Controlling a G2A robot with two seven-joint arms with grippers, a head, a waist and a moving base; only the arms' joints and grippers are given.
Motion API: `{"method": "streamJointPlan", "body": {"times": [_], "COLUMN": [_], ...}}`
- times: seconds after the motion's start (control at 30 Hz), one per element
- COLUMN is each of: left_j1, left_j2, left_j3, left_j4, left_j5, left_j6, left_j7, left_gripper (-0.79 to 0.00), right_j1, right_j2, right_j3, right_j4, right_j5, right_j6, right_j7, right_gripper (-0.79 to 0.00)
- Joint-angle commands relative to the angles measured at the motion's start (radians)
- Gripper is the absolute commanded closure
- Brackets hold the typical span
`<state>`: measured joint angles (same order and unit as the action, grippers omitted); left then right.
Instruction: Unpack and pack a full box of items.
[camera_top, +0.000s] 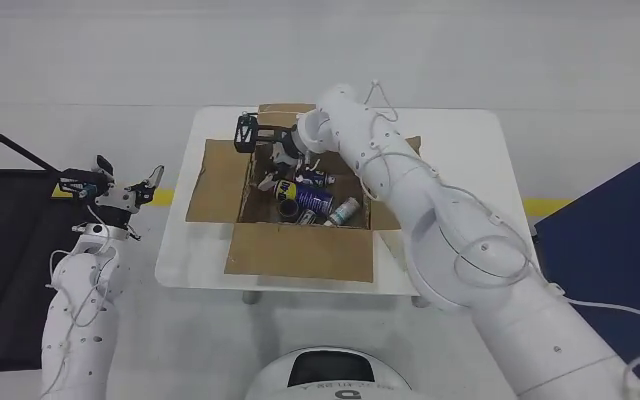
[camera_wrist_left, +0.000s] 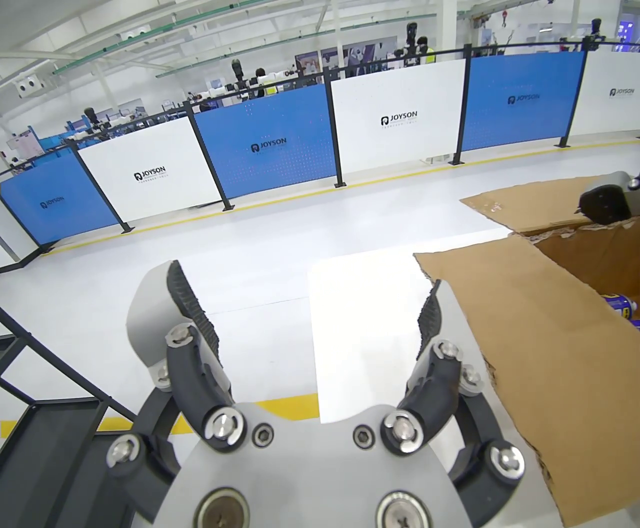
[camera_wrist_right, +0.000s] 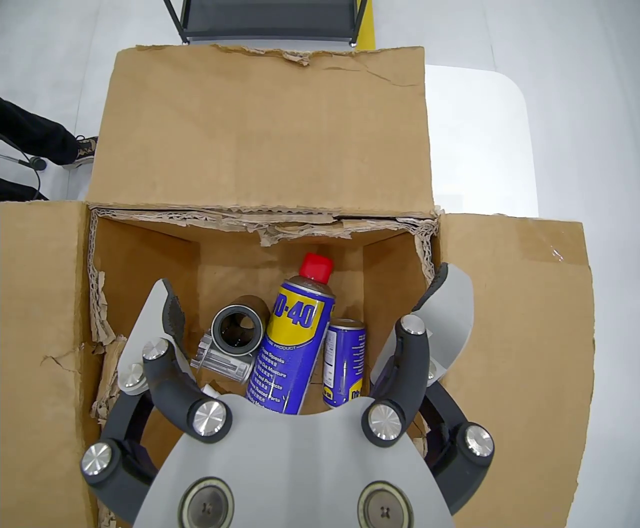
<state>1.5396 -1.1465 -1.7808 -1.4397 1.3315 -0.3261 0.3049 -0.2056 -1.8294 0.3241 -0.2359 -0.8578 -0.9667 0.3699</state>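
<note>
Cardboard box (camera_wrist_right: 260, 125) — right hand (camera_wrist_right: 304, 292) spread above blue spray can (camera_wrist_right: 292, 330).

The white rectangular counter (camera_top: 465, 150) with rounded corners carries one open brown cardboard box (camera_top: 300, 250), set toward its left side. The box's four flaps (camera_top: 215, 180) are spread outward, and the left and near ones reach close to the counter's edges.

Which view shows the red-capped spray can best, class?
The right wrist view: the red-capped spray can shows nearly whole inside the box, ahead of the open right gripper. The top view gives a blue-yellow patch; the left wrist view, a blue can's end past a flap, which can is unclear.
</note>
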Motion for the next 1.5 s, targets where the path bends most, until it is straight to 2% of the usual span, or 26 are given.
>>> {"method": "streamJointPlan", "body": {"times": [0.0,0.03,0.1,0.23,0.27,0.3,0.4,0.67,0.8,0.83,0.9,1.07,1.13,1.47], "left_j1": [0.0,0.0,0.0,0.0,0.0,0.0,0.0,0.0,0.0,0.0,0.0,0.0,0.0,0.0], "left_j2": [0.0,0.0,0.0,0.0,0.0,0.0,0.0,0.0,0.0,0.0,0.0,0.0,0.0,0.0], "left_j3": [0.0,0.0,0.0,0.0,0.0,0.0,0.0,0.0,0.0,0.0,0.0,0.0,0.0,0.0], "left_j4": [0.0,0.0,0.0,0.0,0.0,0.0,0.0,0.0,0.0,0.0,0.0,0.0,0.0,0.0], "left_j5": [0.0,0.0,0.0,0.0,0.0,0.0,0.0,0.0,0.0,0.0,0.0,0.0,0.0,0.0], "left_j6": [0.0,0.0,0.0,0.0,0.0,0.0,0.0,0.0,0.0,0.0,0.0,0.0,0.0,0.0], "left_j7": [0.0,0.0,0.0,0.0,0.0,0.0,0.0,0.0,0.0,0.0,0.0,0.0,0.0,0.0], "left_gripper": [-0.785,-0.785,-0.785,-0.785,-0.785,-0.785,-0.785,-0.785,-0.785,-0.785,-0.785,-0.785,-0.785,-0.785], "right_j1": [0.0,-0.01,-0.03,-0.061,-0.07,-0.076,-0.09,-0.104,-0.115,-0.118,-0.125,-0.143,-0.152,-0.164], "right_j2": [0.0,0.001,0.01,0.038,0.046,0.055,0.082,0.148,0.164,0.167,0.173,0.19,0.194,0.182], "right_j3": [0.0,-0.002,-0.004,-0.008,-0.013,-0.018,-0.028,-0.032,-0.025,-0.022,-0.021,-0.009,-0.009,-0.017], "right_j4": [0.0,-0.009,-0.025,-0.041,-0.059,-0.073,-0.137,-0.267,-0.302,-0.313,-0.336,-0.388,-0.401,-0.364], "right_j5": [0.0,-0.005,-0.017,-0.024,-0.023,-0.023,0.006,0.132,0.174,0.175,0.162,0.119,0.09,0.042], "right_j6": [0.0,0.006,-0.044,-0.046,-0.046,-0.046,-0.046,-0.046,-0.027,-0.007,0.044,0.109,0.143,0.141], "right_j7": [0.0,-0.006,-0.025,-0.024,-0.011,0.003,0.062,0.296,0.398,0.411,0.427,0.394,0.382,0.39], "right_gripper": [-0.785,-0.785,-0.785,-0.785,-0.757,-0.714,-0.388,-0.154,-0.166,-0.188,-0.172,-0.179,-0.228,-0.175]}}
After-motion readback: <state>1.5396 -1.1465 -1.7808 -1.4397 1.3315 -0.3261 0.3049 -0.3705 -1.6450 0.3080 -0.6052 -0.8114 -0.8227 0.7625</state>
